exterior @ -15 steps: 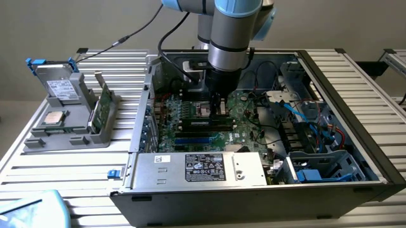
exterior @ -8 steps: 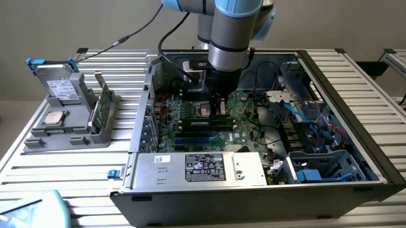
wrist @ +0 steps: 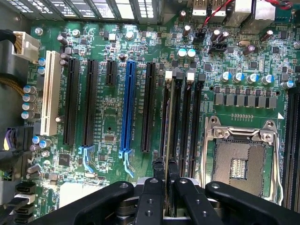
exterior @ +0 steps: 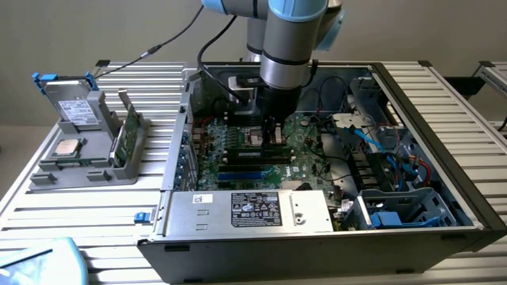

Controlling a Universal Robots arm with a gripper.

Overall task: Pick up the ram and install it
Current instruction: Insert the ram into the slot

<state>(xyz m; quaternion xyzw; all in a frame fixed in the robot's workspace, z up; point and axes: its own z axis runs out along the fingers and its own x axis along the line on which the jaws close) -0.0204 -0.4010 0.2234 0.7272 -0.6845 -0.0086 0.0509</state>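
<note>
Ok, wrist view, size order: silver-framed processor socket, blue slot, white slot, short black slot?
1. silver-framed square processor socket
2. long blue slot and long white slot, too alike to rank
3. short black slot

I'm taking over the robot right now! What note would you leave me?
Gripper: shut on the ram, down inside the open computer case.
Ram: standing on edge in line with a memory slot on the motherboard, beside the empty processor socket.
Done: ram picked up and brought to the slot.
Left: cannot tell if it is pressed fully in; not yet let go.
</note>
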